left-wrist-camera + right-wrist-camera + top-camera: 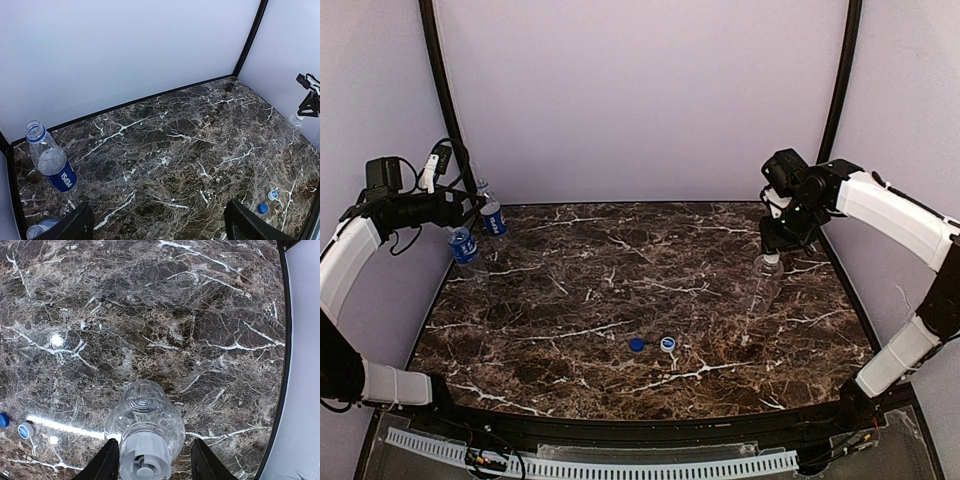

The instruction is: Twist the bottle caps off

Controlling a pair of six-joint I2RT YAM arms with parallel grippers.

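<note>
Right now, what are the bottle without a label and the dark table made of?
The plain bottle looks like thin clear plastic: you see through its shiny wall. The table looks like glossy dark marble with white veins, maybe printed laminate.

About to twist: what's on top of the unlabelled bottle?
A white cap sits on the plain bottle, between the fingers of the right gripper, with a gap on one side. It covers the neck, so its tightness cannot be seen.

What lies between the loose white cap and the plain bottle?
Only bare marble lies between the white cap and the bottle, shown in the top view.
</note>
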